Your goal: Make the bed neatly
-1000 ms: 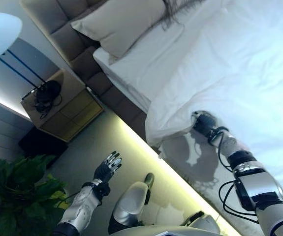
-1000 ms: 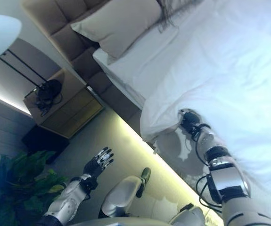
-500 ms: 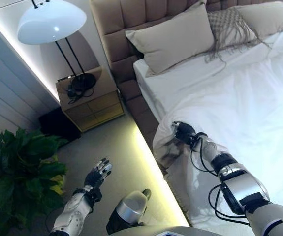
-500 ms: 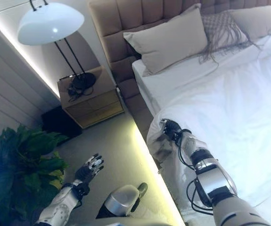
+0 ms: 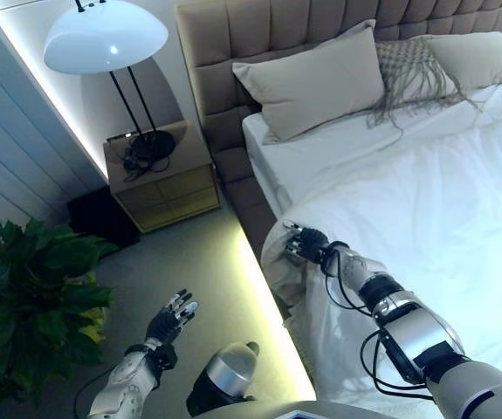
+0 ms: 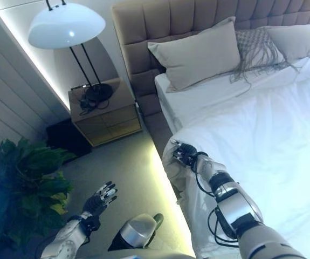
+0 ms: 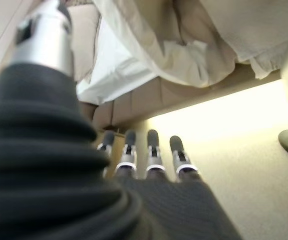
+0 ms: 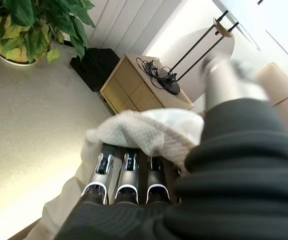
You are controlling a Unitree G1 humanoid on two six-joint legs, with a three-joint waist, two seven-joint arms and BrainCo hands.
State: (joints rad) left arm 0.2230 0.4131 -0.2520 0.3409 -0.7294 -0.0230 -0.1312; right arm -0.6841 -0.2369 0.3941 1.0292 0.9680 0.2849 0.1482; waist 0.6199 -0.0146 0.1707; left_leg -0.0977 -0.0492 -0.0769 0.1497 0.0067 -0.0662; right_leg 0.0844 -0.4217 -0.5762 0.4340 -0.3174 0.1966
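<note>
A white duvet [image 5: 425, 201] covers the bed up to about the middle, with bare white sheet [image 5: 320, 157] above it. My right hand [image 5: 307, 245] is at the duvet's near top corner by the bed's side edge, fingers opening on the bunched cloth. In the right wrist view the cloth [image 8: 144, 131] lies over the fingers [image 8: 126, 175]. A beige pillow [image 5: 312, 83], a fringed cushion [image 5: 412, 65] and another pillow [image 5: 482, 57] lean on the headboard [image 5: 259, 30]. My left hand [image 5: 170, 319] is open and empty above the floor; it also shows in the left wrist view [image 7: 154, 150].
A wooden nightstand [image 5: 159, 183] with a black cord and a lamp base stands beside the bed, under a white domed lamp [image 5: 102, 39]. A dark box [image 5: 98, 218] sits on the floor next to it. A leafy plant [image 5: 32, 297] stands at the left. A light strip runs along the bed base.
The camera has turned, so the whole view shifted. My right hand has carried the duvet corner a little toward the headboard along the bed's edge. The left hand stays open over the floor.
</note>
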